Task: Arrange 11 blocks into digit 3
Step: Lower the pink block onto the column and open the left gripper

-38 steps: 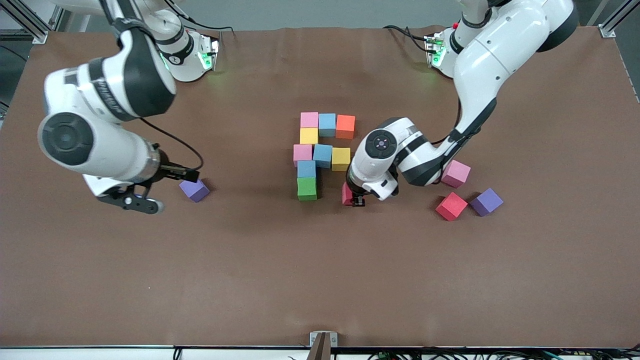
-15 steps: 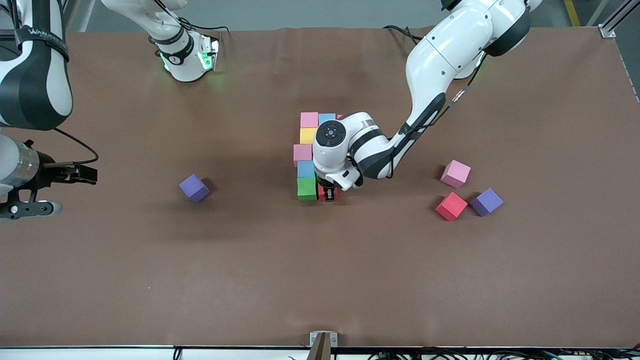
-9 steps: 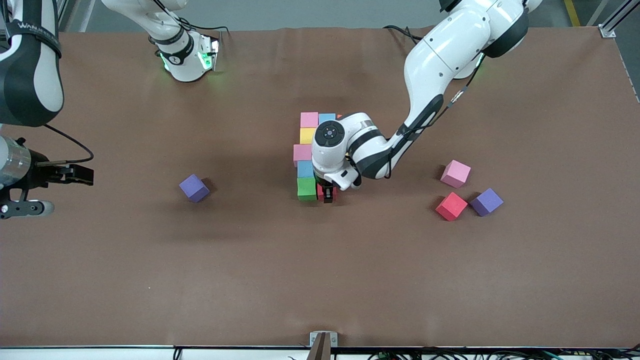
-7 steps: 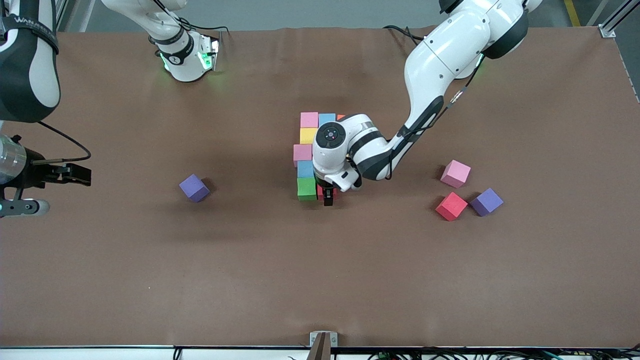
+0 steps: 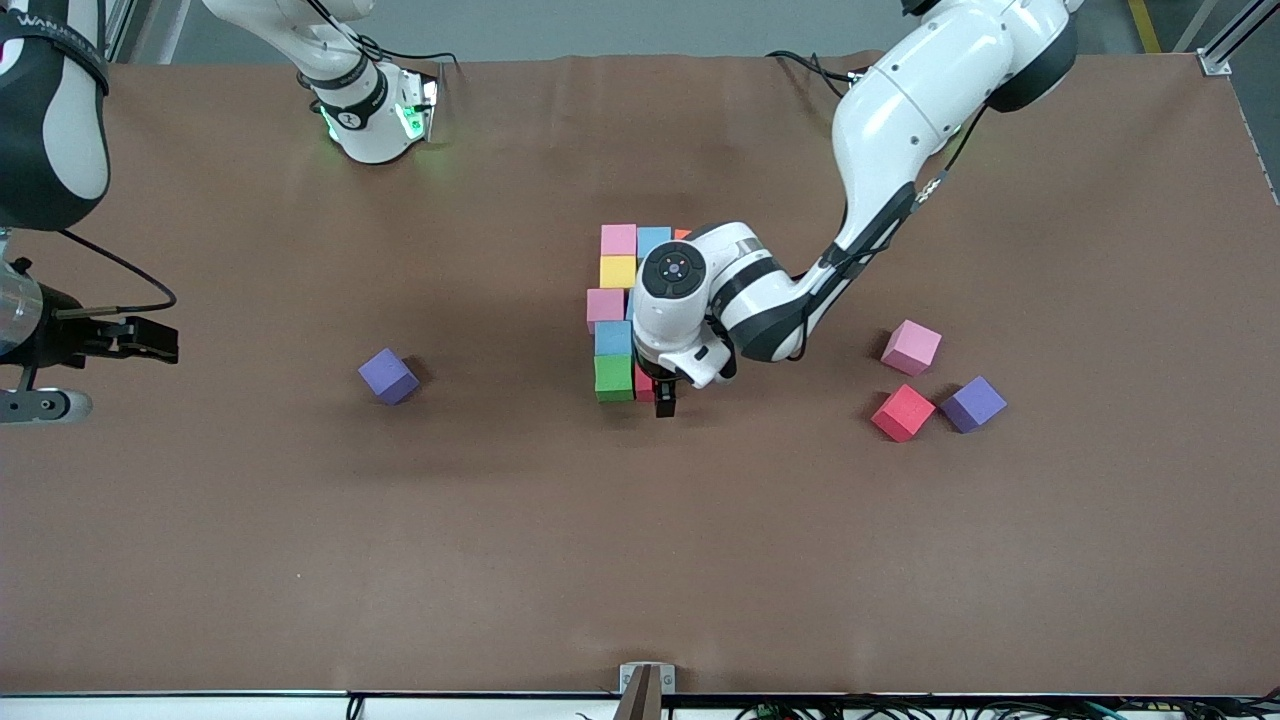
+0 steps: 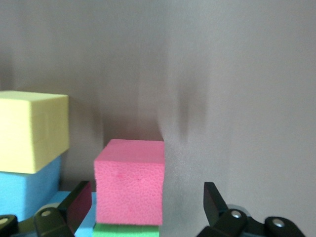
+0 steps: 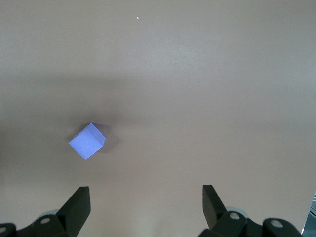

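The digit 3 figure lies mid-table: a pink block (image 5: 618, 239), a light blue block (image 5: 654, 238) and a sliver of orange (image 5: 682, 233), then yellow (image 5: 617, 271), pink (image 5: 603, 303), light blue (image 5: 613, 337) and green (image 5: 613, 378). A red block (image 5: 643, 383) sits against the green one, toward the left arm's end. My left gripper (image 5: 663, 395) stands open just over it. In the left wrist view the red block (image 6: 129, 180) lies free between the fingers of the left gripper (image 6: 146, 205), beside the green block (image 6: 126, 231), a yellow block (image 6: 32, 131) and a blue block (image 6: 27, 187). My right gripper (image 7: 145, 205) is open and empty.
A pink cube (image 5: 911, 347), a red cube (image 5: 903, 412) and a purple cube (image 5: 973, 404) lie loose toward the left arm's end. Another purple cube (image 5: 388, 376) (image 7: 87, 140) lies toward the right arm's end, where the right gripper (image 5: 40, 405) waits at the table's edge.
The left gripper brought the red block beside the green one, opened and let go, then shifted slightly toward the left arm's end. The right arm drew back to its table end.
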Controlling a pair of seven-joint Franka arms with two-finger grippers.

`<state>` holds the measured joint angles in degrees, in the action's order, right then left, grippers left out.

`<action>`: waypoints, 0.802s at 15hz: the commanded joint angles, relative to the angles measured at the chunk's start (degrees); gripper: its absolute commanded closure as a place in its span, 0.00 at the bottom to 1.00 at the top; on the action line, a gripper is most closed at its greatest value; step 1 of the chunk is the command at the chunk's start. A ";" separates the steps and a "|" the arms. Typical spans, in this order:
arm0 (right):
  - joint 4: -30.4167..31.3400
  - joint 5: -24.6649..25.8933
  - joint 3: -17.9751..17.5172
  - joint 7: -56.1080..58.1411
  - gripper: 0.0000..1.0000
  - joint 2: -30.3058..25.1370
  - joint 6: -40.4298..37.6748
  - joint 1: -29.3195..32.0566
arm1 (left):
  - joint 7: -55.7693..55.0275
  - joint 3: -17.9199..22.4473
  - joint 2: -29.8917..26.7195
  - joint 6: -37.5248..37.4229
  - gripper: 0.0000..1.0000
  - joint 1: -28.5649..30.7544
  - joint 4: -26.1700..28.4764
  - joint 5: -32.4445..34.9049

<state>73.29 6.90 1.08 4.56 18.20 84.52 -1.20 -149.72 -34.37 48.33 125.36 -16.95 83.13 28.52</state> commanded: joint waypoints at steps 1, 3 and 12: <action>0.45 -0.75 -0.38 -0.25 0.00 -1.24 -0.67 -0.20 | 3.91 -8.14 -2.27 -4.59 0.00 9.09 2.82 -0.66; 0.45 -0.75 -0.29 -0.16 0.00 -1.33 -2.85 -0.38 | 4.87 -14.12 -4.20 -5.21 0.00 16.12 6.23 -0.05; -3.58 -0.57 -0.29 -0.25 0.00 -1.68 -9.72 -2.66 | 19.54 -29.43 -12.39 -3.46 0.00 47.16 29.97 7.40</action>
<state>69.42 6.88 0.72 4.56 17.84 75.43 -3.23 -133.02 -61.86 37.37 120.29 25.71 107.86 32.26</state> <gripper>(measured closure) 0.000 0.000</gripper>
